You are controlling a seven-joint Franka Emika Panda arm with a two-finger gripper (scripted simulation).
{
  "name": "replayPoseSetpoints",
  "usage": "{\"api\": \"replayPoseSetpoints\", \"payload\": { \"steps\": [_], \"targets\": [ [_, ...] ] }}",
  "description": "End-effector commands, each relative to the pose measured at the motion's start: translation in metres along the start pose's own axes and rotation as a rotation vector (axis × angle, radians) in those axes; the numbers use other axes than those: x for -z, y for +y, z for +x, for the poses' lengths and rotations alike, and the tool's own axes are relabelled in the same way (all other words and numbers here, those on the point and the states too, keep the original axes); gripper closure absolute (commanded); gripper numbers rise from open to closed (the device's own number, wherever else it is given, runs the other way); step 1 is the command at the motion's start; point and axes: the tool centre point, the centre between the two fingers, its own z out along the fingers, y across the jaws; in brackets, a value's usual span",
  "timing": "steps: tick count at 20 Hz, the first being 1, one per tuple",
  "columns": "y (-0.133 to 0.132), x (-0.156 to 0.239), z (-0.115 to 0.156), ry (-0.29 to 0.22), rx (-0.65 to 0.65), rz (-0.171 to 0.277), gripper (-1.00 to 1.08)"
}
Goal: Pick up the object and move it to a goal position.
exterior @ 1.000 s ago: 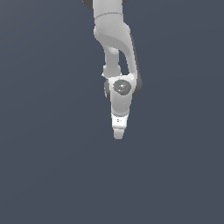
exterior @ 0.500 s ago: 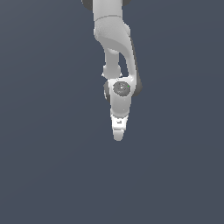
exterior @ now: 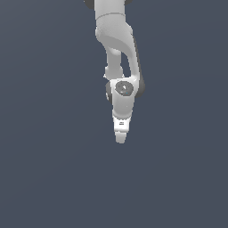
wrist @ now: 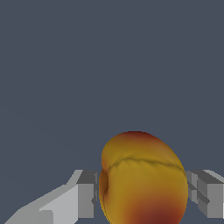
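The wrist view is filled low down by the object (wrist: 142,175), a round yellow-orange ball with red patches and a crease across it. It sits between the two grey fingers (wrist: 85,197) of my gripper (wrist: 142,197), and both pads press against its sides. In the exterior view the white arm hangs down from above with the gripper (exterior: 120,138) pointing downward, one finger hiding the other. The ball is hidden there behind the fingers.
A plain dark grey-blue surface lies all around the arm in both views, with no other objects, edges or containers showing.
The gripper has stayed at about the same height in the exterior view over the last second. The arm's pose is also unchanged.
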Motion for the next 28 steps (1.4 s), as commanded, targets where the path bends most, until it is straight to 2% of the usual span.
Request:
{"api": "replayPoseSetpoints", "payload": {
  "steps": [1,7,12,28],
  "targets": [
    [0.001,0.005,-0.001,0.000,0.000,-0.002,1.08],
    [-0.001,0.031,-0.004,-0.001,0.001,0.001,1.08],
    [-0.003,0.068,-0.008,-0.001,0.002,0.004,1.08],
    [-0.009,0.241,-0.028,0.003,0.005,0.021,1.08]
  ]
}}
